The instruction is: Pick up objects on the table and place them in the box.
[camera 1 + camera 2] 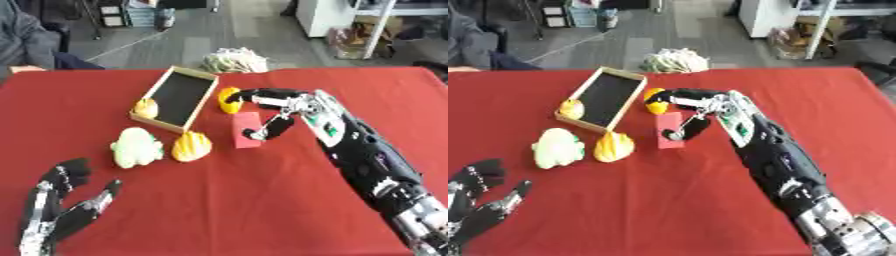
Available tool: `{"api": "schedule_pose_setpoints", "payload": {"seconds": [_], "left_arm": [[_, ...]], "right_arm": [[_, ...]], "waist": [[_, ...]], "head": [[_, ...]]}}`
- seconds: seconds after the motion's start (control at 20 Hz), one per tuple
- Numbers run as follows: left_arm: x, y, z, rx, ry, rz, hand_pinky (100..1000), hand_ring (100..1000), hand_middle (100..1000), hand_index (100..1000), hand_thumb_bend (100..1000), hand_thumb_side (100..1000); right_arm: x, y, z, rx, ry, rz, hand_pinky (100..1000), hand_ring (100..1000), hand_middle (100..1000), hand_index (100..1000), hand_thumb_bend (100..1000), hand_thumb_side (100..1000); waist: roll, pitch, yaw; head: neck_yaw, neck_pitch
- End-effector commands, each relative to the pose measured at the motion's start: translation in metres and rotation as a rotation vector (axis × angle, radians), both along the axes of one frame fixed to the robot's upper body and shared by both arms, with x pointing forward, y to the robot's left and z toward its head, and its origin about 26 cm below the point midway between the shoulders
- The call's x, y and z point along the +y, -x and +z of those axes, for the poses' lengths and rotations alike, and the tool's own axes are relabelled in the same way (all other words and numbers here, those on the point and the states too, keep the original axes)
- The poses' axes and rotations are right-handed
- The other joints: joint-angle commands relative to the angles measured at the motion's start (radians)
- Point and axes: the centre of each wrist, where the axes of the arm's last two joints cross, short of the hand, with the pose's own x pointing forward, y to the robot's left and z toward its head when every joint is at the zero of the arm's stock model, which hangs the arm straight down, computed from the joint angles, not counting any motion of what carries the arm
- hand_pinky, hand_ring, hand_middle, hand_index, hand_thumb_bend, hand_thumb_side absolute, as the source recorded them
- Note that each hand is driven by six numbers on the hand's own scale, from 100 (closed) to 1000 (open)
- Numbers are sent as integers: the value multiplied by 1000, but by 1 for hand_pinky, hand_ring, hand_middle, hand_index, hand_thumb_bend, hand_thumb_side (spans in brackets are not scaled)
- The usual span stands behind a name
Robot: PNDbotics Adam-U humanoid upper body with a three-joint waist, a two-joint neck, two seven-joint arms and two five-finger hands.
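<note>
Your right hand, frame centre: fingers spread wide, reaching over the red block, fingertips by a yellow fruit. Left of it: the box, one yellow piece at its near corner. Below: bread loaf, pale vegetable. Lower left: your left hand, open, idle above the red surface.

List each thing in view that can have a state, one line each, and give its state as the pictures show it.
Box: open-topped, with one yellow item at its near left corner.
Right hand: fingers spread over the red block, not closed on it.
Red block: on the cloth.
Yellow fruit: outside the box.
Orange-yellow object: outside the box.
Pale green object: outside the box.
Left hand: idle, open, lower left.
</note>
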Motion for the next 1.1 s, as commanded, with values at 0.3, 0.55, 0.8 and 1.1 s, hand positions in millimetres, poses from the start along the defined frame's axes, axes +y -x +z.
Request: {"api": "schedule_pose_setpoints", "payload": {"seconds": [0.3,0.55,0.8,1.1], "left_arm": [[0,-1,4,-14,-2,-8,738,714,554,718,673,198],[-1,0,4,-13,-2,-11,738,714,554,718,674,198],[-1,-1,4,-14,-1,-10,738,714,553,718,674,198],[0,-1,5,-17,-1,-4,738,714,553,718,674,197]], "right_arm": [[-12,-8,-3,26,20,-87,981,1000,976,1000,277,133],[-15,-9,-10,41,23,-118,977,993,961,1000,270,139],[-16,-9,-16,55,35,-122,948,932,846,992,253,139],[-15,-8,-17,37,44,-131,907,853,680,963,201,100]], "waist": [[17,-25,8],[17,-25,9],[17,-25,10],[18,-26,11]], "head": [[-8,4],[-10,4],[-7,4],[-6,4]]}}
